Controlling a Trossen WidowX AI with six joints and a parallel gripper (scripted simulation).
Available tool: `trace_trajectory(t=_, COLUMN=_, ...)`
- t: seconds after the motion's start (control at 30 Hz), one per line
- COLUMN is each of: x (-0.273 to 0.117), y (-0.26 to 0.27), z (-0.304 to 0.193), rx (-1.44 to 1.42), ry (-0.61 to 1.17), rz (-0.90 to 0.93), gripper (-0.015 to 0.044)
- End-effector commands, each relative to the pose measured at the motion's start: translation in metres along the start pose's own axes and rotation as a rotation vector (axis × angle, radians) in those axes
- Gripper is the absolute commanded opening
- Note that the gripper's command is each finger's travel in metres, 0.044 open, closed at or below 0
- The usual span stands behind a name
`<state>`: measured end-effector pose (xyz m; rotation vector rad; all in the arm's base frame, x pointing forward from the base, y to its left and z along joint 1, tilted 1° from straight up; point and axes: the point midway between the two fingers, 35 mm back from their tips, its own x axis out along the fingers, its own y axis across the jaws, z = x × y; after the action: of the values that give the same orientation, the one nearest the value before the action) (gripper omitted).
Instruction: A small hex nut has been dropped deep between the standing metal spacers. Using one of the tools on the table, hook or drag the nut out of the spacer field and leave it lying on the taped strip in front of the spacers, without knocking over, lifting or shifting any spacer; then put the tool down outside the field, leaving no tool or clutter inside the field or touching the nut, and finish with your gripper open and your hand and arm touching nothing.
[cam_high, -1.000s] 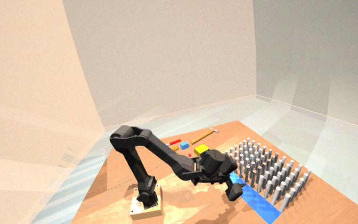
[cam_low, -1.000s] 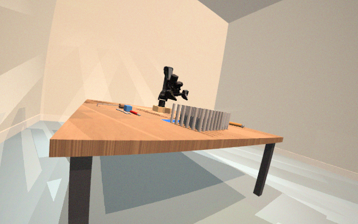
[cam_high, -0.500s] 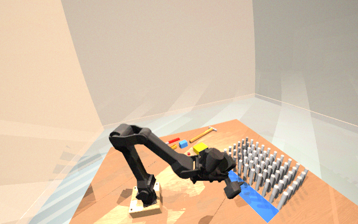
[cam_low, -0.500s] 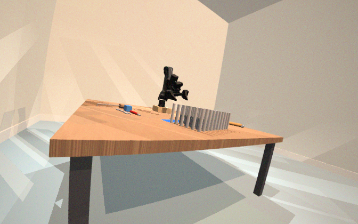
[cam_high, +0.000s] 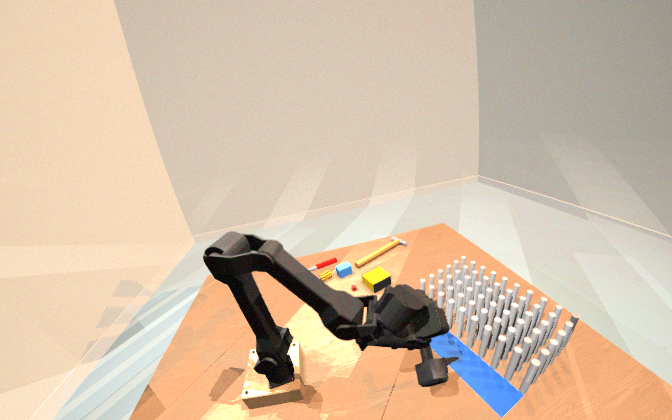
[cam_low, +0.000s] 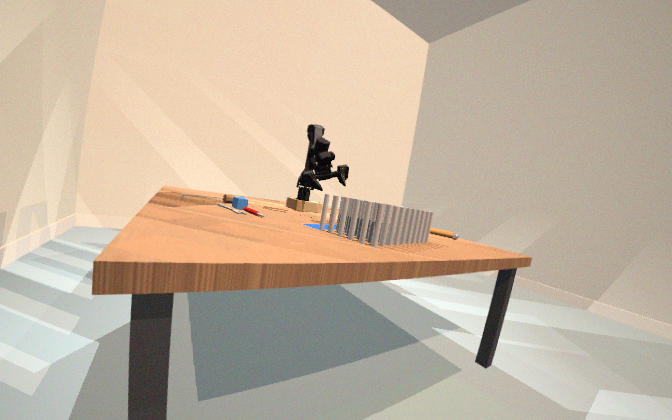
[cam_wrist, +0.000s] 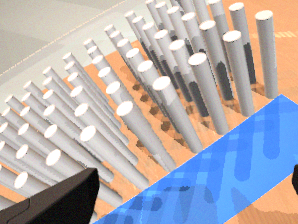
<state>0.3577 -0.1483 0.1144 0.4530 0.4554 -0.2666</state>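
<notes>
In the top view, the blue strip lies flat on the wooden table, and the grey spacers are standing upright in rows along one side of it. On the other side of the strip is the pale base block, well apart, and the black arm reaches from there toward the strip. The gripper is released, with its fingers wide apart and nothing between them. Beyond the far end of the strip lie a yellow-handled hammer, a yellow block, a light-blue block, a small red piece and a red-handled tool. In the exterior view, the spacers hide much of the strip. To the left of it are a blue cube, a red tool and a thin rod with a brown handle. In the wrist view, the strip runs just beside the front spacers, with shadows across it. Parts of both fingers show at the picture's edges. The hex nut I cannot make out in any view, so its place relative to the strip I cannot tell.
</notes>
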Motion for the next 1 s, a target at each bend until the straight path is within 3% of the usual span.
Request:
trace_trajectory(t=0.0, x=-0.019, y=-0.059, z=0.017, rx=0.433, ry=-0.047, rz=-0.163, gripper=0.0440)
trace_trajectory(t=0.07, x=-0.032, y=-0.089, z=0.021, rx=0.670, ry=-0.087, rz=-0.241, gripper=0.0440)
trace_trajectory(t=0.5, x=-0.098, y=-0.185, z=0.024, rx=1.524, ry=-0.362, rz=-0.471, gripper=0.0440)
trace_trajectory(t=0.97, x=-0.189, y=-0.256, z=0.003, rx=2.408, ry=-0.875, rz=-0.549, gripper=0.0440)
